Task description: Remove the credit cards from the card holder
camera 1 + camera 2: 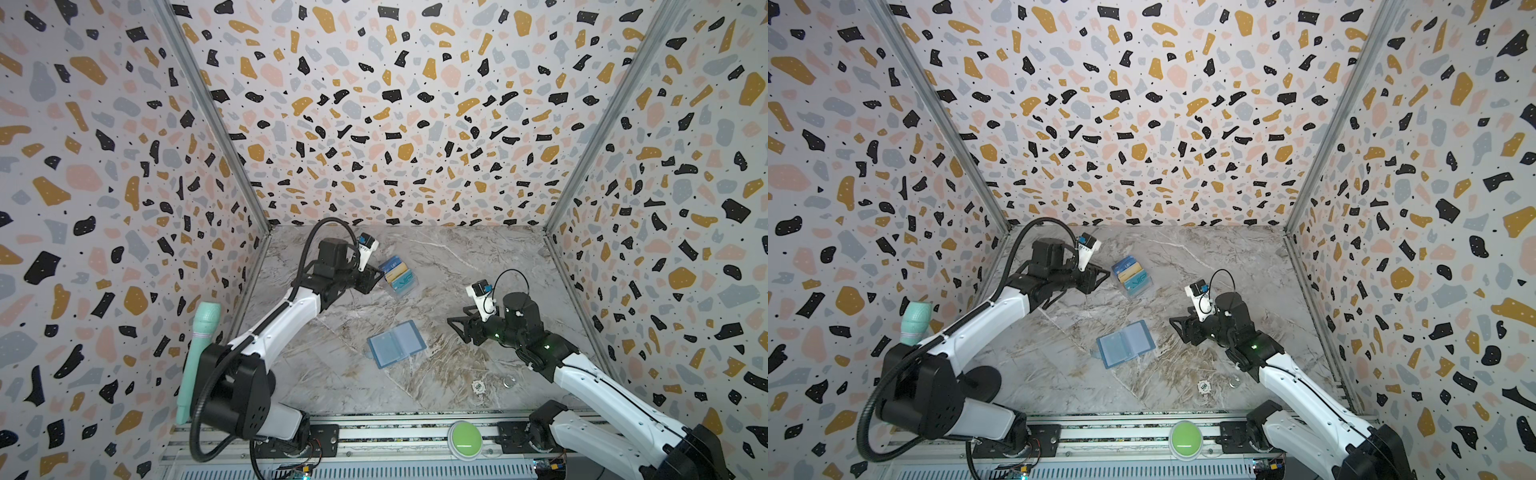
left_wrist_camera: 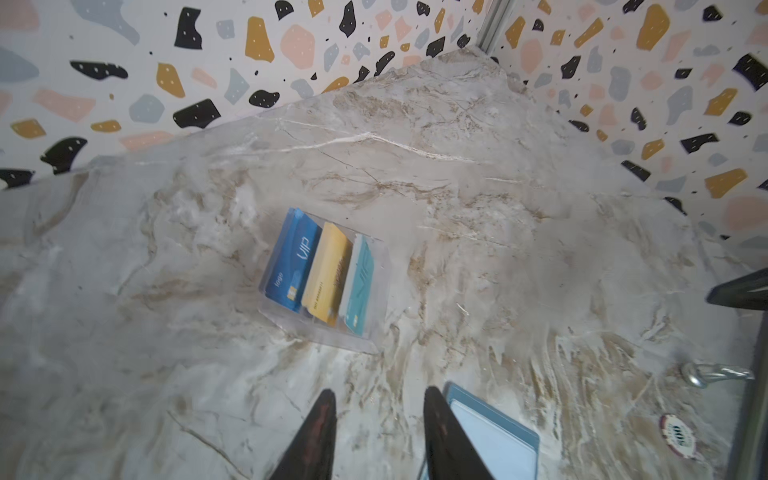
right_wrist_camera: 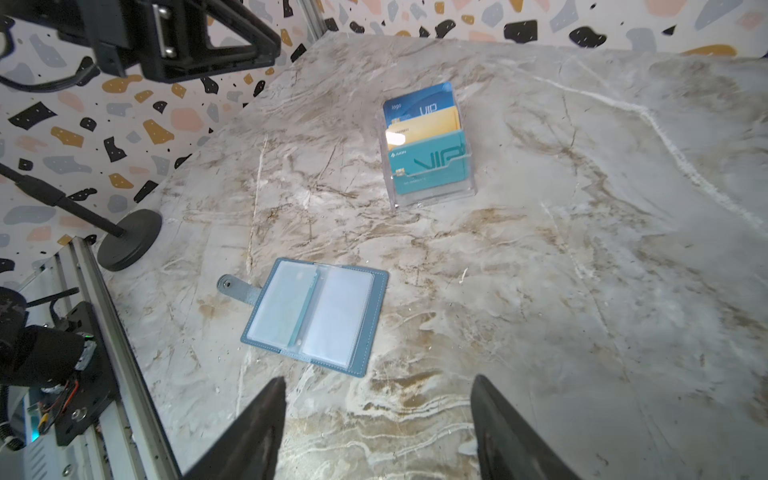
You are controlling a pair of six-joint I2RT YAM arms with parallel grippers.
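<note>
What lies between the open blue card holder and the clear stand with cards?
Nothing: only bare table shows between the card holder and the clear stand, in the right wrist view.

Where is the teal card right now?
The teal card stands in the front slot of the clear stand, before the yellow card; in both top views, beyond the open card holder, beside the left gripper.
</note>
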